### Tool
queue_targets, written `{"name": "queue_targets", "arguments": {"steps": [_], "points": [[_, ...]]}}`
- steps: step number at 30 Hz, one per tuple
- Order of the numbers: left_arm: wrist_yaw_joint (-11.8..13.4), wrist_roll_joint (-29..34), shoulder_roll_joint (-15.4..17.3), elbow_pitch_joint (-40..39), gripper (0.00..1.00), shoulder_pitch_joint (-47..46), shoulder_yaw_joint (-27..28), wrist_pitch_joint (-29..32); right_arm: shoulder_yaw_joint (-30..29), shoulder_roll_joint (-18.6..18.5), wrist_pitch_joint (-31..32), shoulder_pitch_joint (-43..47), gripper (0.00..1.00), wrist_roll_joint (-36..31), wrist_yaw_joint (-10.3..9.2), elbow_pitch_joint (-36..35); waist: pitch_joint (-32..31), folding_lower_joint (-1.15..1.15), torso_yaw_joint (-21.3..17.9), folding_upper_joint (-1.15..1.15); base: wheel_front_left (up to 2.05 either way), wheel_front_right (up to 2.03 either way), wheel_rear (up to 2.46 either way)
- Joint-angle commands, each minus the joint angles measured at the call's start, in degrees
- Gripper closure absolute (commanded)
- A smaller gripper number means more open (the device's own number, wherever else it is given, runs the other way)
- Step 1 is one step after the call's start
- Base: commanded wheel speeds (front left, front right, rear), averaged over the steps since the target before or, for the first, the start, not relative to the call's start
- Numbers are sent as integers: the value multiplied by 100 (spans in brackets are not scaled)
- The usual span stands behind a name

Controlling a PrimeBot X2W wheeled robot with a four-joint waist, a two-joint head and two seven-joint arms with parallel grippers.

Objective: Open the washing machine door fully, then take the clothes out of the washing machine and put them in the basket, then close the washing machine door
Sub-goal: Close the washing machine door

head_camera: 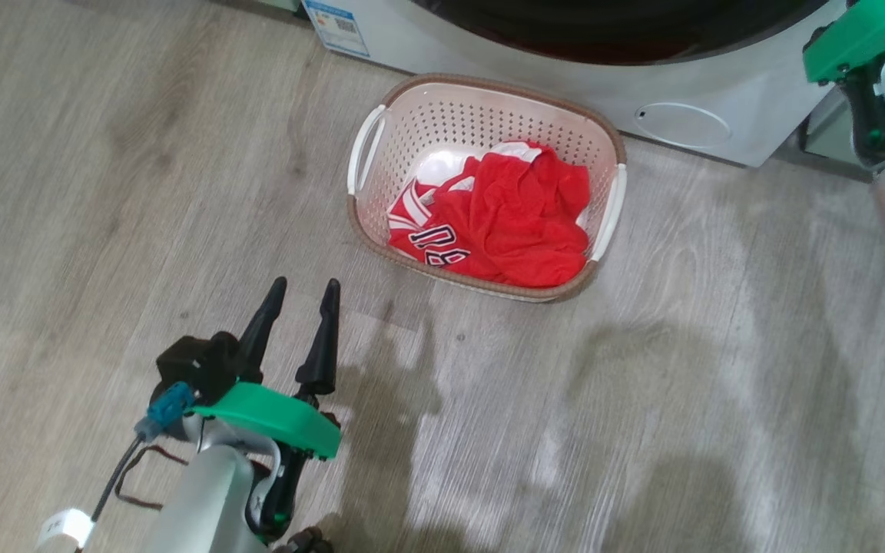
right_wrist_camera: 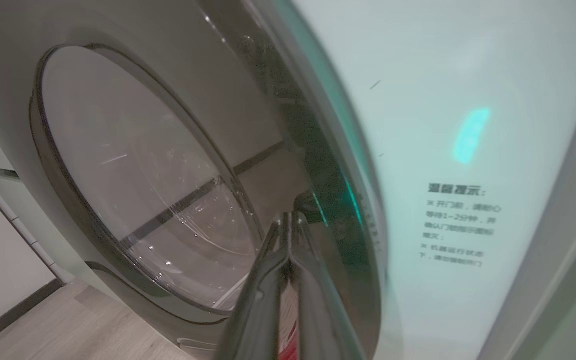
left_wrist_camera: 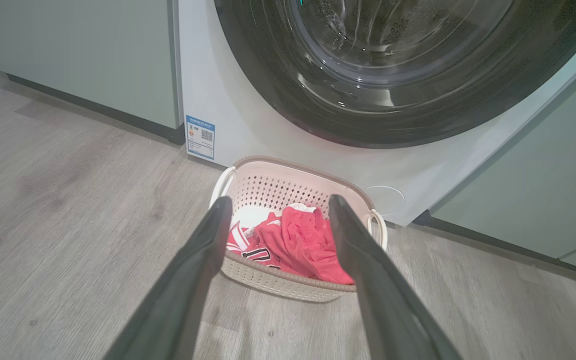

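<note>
Washing machine (head_camera: 565, 84) white, front-loading, stands on grey wood-look floor (head_camera: 104, 192) between pale green cabinets (left_wrist_camera: 68, 50). Small blue label (head_camera: 339, 23) at its lower left corner, round white service flap (head_camera: 673, 124) lower right. Washing machine door (left_wrist_camera: 408, 120), wide glossy black rim with clear glass, looks shut flat against the front in the left wrist view; steel drum visible through the glass. Basket (head_camera: 488, 83), cream with brown rim, sits on the floor just in front of the machine, below the door. Clothes (head_camera: 519, 223), red, lie bunched inside the basket, jersey numerals facing up. Left gripper (head_camera: 304, 286) hovers high over bare floor, well back from the basket, fingers spread, holding nothing. Right gripper (right_wrist_camera: 288, 220) is up at the door's black rim, fingers pressed together, nothing between them; contact with the rim unclear.
</note>
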Motion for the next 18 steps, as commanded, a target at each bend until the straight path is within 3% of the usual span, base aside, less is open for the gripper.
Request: {"name": "queue_targets", "arguments": {"steps": [1, 10, 18], "points": [[-35, -56, 62, -158, 0, -170, 127, -38, -50, -27, -33, -316, 100, -56, -8, -97, 50, -1, 45, 0, 0, 0, 0], [-35, -141, 62, -158, 0, -237, 53, -38, -357, -1, -33, -442, 100, -241, -8, -64, 72, -1, 109, 0, 0, 0, 0], [-35, 54, 61, -89, 0, -8, 217, -38, -332, 241, -33, 404, 100, -235, -8, -571, -493, -1, -22, 0, 0, 0, 0]]}}
